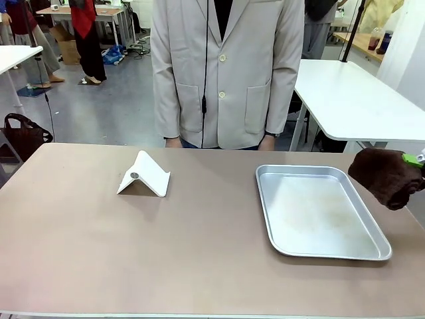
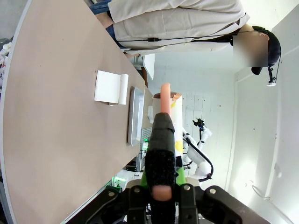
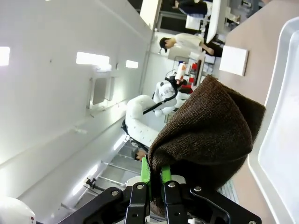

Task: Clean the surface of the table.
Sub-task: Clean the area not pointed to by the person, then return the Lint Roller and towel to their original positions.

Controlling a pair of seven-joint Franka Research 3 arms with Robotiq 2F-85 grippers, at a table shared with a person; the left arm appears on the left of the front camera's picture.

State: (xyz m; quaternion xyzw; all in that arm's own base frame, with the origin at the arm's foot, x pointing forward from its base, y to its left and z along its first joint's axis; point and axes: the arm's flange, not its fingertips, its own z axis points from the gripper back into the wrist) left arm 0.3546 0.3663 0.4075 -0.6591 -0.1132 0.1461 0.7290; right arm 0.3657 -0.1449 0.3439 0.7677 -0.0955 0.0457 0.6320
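Left wrist view: my left gripper clamped tight on black-sleeved pink stick. Front view: table spans frame. One white folded stand left of centre, one silver tray to right, one person at far edge. Right wrist view: my right gripper pinches one brown cloth beside tray. In front view, cloth hides most of it.

table: taupe | tray: silver | cloth: dark brown | stand: white | rod: black, pink-tipped

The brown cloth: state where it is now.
In the front view the brown cloth hangs at the right edge, clamped in the right gripper, beside the far corner of the silver tray.
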